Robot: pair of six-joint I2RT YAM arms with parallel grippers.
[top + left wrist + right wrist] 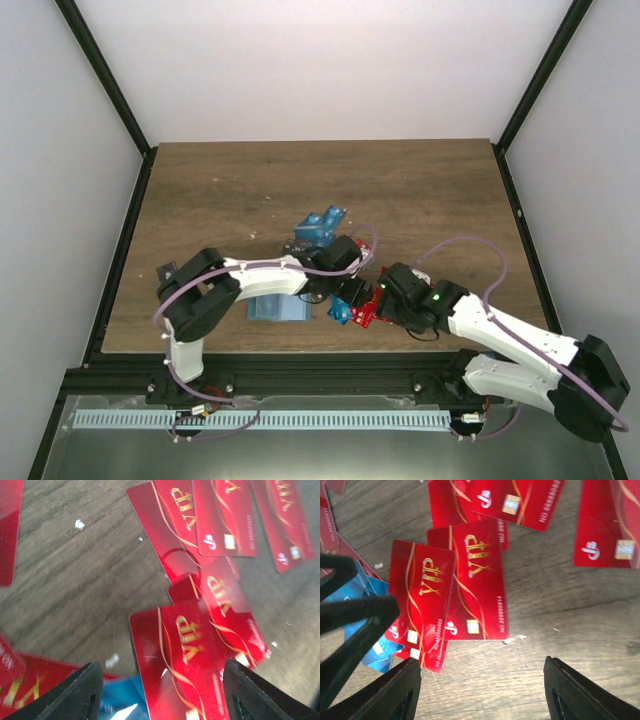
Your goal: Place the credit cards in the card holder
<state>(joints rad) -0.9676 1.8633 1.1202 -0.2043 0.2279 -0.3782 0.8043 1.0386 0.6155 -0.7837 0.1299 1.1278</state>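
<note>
The left gripper [161, 669] and the right gripper [481, 662] are crowding each other at the near middle of the table [300, 180]. Both are hanging with jaws wide apart. In the right wrist view, the left one's black fingers [355, 615] are blocking the left side. Overlapping red cards [195, 650] are covering the wood below, leaving bare strips between them. The left forearm [265, 272] is crossing the holder's [270, 309] far edge. Blue cards [322, 226] are sitting just behind the grippers. Beyond them, and toward both side edges, bare wood is giving open passage.
</note>
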